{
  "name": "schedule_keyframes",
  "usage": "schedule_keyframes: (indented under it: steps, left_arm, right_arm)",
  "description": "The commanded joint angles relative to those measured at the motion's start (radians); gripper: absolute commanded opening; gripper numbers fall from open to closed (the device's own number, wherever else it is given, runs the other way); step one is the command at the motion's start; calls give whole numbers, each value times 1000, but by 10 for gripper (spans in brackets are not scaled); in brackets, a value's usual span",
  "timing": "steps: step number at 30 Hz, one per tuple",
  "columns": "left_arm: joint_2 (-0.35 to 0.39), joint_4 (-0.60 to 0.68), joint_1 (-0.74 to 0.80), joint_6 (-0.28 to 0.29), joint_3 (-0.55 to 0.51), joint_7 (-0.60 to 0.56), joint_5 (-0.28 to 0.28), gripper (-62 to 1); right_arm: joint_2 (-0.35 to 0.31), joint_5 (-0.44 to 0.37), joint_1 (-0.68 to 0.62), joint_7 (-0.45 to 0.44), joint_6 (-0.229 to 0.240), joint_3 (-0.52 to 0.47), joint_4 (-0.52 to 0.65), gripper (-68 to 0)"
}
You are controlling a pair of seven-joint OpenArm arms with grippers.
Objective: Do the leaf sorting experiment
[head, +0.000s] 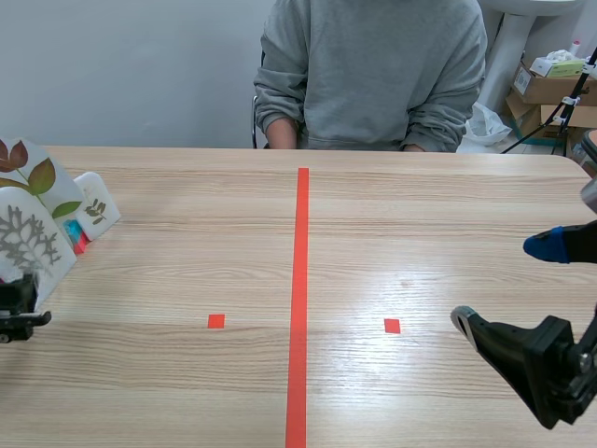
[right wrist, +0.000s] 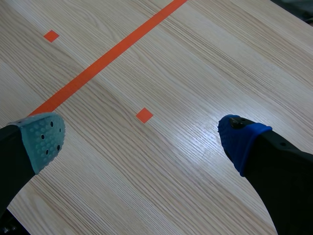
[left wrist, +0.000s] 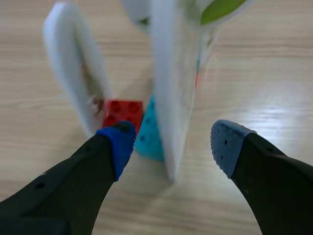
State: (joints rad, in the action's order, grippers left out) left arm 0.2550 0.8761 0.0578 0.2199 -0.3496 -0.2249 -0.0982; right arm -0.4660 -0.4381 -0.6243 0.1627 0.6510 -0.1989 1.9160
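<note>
Three white leaf cards stand at the table's left edge: one with a pale lacy leaf [head: 28, 238], one with red-brown and green leaves [head: 37, 177], and a small one [head: 96, 207]. My left gripper [head: 19, 308] is just in front of them. In the left wrist view this gripper [left wrist: 171, 144] is open, and a card [left wrist: 171, 88] stands edge-on between its fingers without touching either pad. That card sits in a teal brick [left wrist: 149, 139]. A red brick [left wrist: 122, 111] holds another card [left wrist: 73, 73]. My right gripper [head: 505, 283] hangs open over bare table at the right [right wrist: 142, 142].
A person in a grey sweatshirt [head: 373, 75] sits across the table. Cardboard boxes [head: 550, 84] stand behind the table's far right corner. The wooden table [head: 187, 215] reaches from the cards across to my right arm.
</note>
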Motion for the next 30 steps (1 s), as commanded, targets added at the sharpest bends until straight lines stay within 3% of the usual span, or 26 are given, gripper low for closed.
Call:
schedule_keyframes:
  steps: [1,3,6,9,13,18,24,30]
  left_arm:
    - [17,18,31,0,-35,-23,-7,-246]
    - [18,28,75,3,-60,-26,-8,-242]
    - [17,67,161,25,-79,-40,-14,-168]
    - [17,147,259,116,-79,-44,-13,-106]
    - [12,311,391,273,-78,-40,-13,-101]
    - [-24,565,500,327,-76,60,-18,-101]
    - [-66,856,579,328,-6,164,-26,-102]
    - [-72,1038,623,226,145,257,-26,-104]
  right_arm:
    - [-10,-11,7,-10,-2,-3,14,-19]
    - [-10,-11,7,-10,-2,-3,14,-19]
    - [-10,-11,6,-3,-2,-3,14,-19]
    - [-10,-11,6,-3,-2,-3,14,-19]
    - [-10,-11,6,-3,-2,-3,14,-19]
    - [-10,-11,6,-3,-2,-3,14,-19]
    - [-10,-11,6,-3,-2,-3,14,-19]
    - [-10,-12,6,-5,-2,-3,14,-19]
